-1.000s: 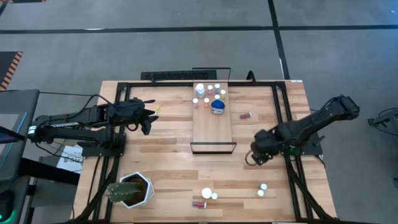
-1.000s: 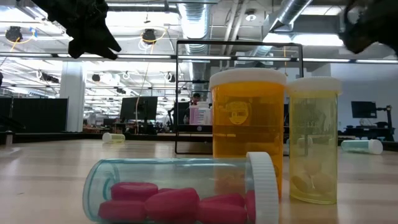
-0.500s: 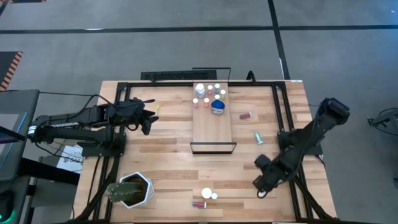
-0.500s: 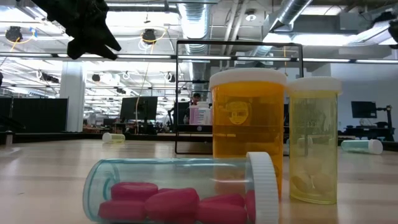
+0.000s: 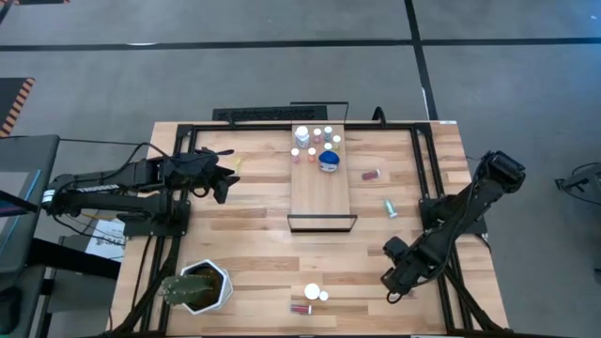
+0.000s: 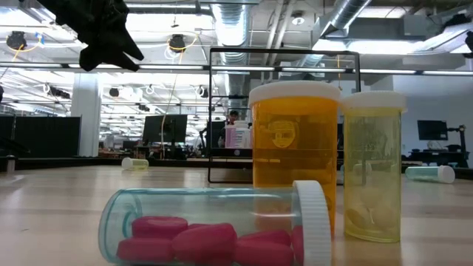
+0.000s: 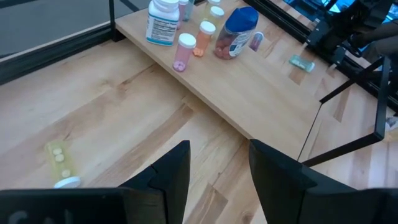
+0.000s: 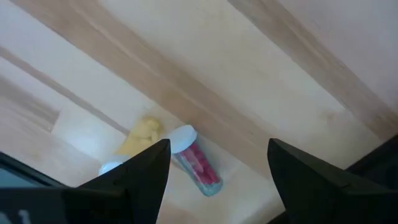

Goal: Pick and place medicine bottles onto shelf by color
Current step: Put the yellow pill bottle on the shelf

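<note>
The right gripper has its fingers spread wide and empty, hovering over the table near its front right area. Ahead of them lie a red-filled bottle and a yellow bottle, close together. The left gripper waits left of the shelf, fingers parted and empty. Several bottles stand grouped at the shelf's far end.
</note>
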`<state>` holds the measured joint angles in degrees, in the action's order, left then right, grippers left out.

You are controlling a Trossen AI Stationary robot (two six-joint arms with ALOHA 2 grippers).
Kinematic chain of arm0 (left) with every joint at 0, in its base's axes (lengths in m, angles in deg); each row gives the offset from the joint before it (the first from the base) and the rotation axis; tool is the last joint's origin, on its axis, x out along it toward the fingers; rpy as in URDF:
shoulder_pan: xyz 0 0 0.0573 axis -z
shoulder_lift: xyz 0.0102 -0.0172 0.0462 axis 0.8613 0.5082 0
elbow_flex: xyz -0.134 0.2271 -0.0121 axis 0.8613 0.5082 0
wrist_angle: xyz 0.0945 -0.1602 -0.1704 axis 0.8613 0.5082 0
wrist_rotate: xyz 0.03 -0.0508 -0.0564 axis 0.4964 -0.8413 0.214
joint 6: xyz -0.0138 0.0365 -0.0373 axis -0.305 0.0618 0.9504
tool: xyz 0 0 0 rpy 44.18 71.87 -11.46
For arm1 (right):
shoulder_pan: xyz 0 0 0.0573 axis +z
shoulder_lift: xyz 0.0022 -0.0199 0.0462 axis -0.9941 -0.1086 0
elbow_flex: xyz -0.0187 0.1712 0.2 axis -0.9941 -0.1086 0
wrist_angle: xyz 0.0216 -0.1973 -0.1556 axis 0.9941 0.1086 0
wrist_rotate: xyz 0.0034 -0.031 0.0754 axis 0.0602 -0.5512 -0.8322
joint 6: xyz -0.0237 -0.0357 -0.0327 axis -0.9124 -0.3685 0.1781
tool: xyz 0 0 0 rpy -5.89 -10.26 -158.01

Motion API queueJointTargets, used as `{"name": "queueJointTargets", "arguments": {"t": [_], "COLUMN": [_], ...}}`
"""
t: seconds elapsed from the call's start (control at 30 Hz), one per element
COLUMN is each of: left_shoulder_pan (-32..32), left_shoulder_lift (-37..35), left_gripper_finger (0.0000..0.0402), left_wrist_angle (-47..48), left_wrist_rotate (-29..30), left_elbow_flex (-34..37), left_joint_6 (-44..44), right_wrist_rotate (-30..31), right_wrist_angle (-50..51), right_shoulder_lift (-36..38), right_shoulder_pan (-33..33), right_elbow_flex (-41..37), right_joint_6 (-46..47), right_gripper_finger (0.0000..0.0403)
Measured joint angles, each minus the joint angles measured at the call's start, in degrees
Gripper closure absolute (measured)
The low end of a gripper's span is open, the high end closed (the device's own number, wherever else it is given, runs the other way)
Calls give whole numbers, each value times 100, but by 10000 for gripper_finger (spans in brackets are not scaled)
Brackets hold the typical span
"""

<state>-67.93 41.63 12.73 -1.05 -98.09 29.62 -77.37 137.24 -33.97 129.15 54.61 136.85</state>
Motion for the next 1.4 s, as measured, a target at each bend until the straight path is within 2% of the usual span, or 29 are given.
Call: {"name": "queueJointTargets", "arguments": {"t": [0.37, 0.63, 0.77, 1.07, 1.4], "left_shoulder_pan": [-2, 4, 7, 7, 7], "left_shoulder_lift": [2, 2, 2, 2, 2], "left_gripper_finger": [252, 252, 252, 252, 252], "left_wrist_angle": [356, 399, 398, 400, 398], "left_wrist_rotate": [46, 46, 46, 39, 35], "left_elbow_flex": [1, -1, -1, 1, 1], "left_joint_6": [26, 138, 151, 151, 151], "right_wrist_rotate": [28, 633, 659, 641, 627], "right_wrist_angle": [91, -486, -390, -771, -840], "right_shoulder_lift": [0, -58, -224, -707, -788], "right_shoulder_pan": [402, 699, 675, 612, 611], "right_elbow_flex": [401, 482, 471, 478, 477], "right_joint_6": [-259, 183, 430, 281, 280], "right_gripper_finger": [112, 112, 112, 112, 120]}}
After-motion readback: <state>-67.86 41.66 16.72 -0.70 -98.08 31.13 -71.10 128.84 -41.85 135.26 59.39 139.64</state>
